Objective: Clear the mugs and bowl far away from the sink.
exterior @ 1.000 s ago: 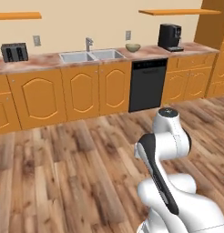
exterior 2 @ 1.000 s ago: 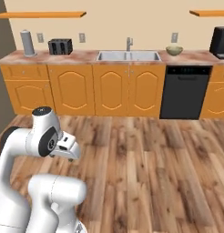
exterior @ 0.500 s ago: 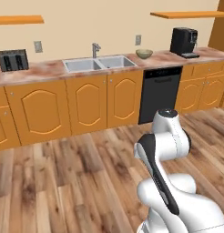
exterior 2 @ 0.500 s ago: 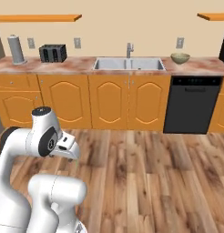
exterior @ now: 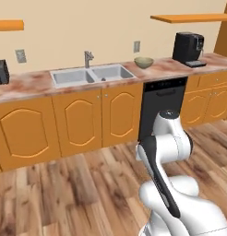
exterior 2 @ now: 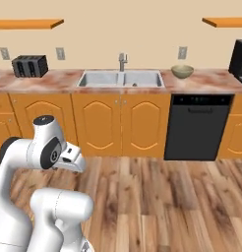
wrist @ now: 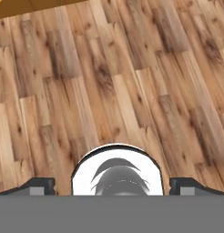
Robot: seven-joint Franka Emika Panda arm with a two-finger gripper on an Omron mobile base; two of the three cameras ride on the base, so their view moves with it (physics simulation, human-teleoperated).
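We see the bowl (exterior 2: pixel 182 71) on the counter (exterior 2: pixel 206 78), right of the sink (exterior 2: pixel 121 78); we read no writing anywhere. Our jaws stand released above the wooden floor (wrist: pixel 114 82).

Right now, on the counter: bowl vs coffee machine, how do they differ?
The bowl is low, round and olive-tan; the coffee machine is tall, boxy and black. The bowl sits just right of the sink, above the dishwasher; the coffee machine stands farther right, near the counter's end. Both rest upright on the same countertop, against the back wall.
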